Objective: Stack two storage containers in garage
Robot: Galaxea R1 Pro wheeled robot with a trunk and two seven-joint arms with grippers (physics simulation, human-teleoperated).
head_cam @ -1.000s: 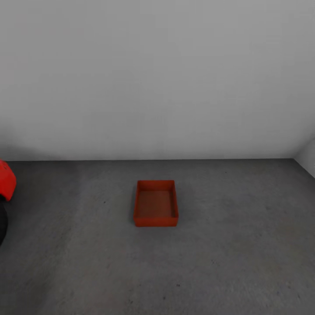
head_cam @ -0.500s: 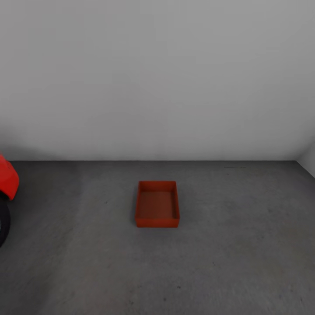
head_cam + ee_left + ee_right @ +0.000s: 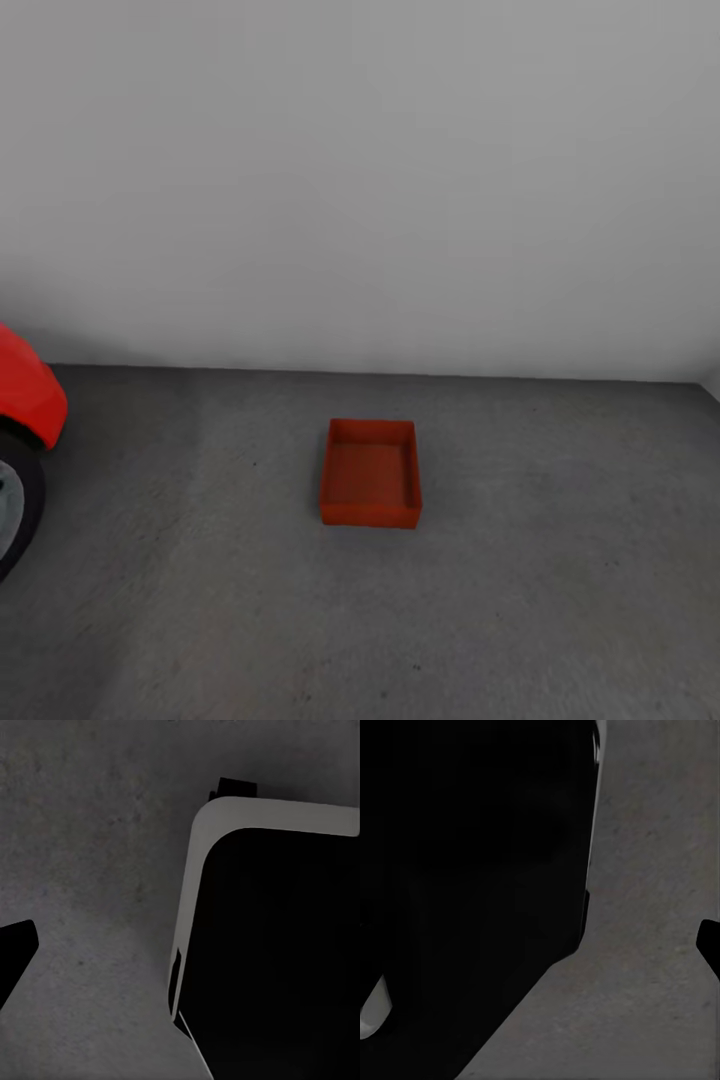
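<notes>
One bin (image 3: 370, 473) sits upright on the garage floor (image 3: 560, 560) near the wall (image 3: 360, 180), gripper states can't be told, so next job looks like fetching the second bin to stack.

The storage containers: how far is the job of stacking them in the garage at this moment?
About half done, it seems. One storage container already sits on the concrete floor, open side up and empty, near the red car. Nothing is stacked on it yet. The wrist views show floor and dark robot parts. Left: bring the second one and set it on top.
</notes>
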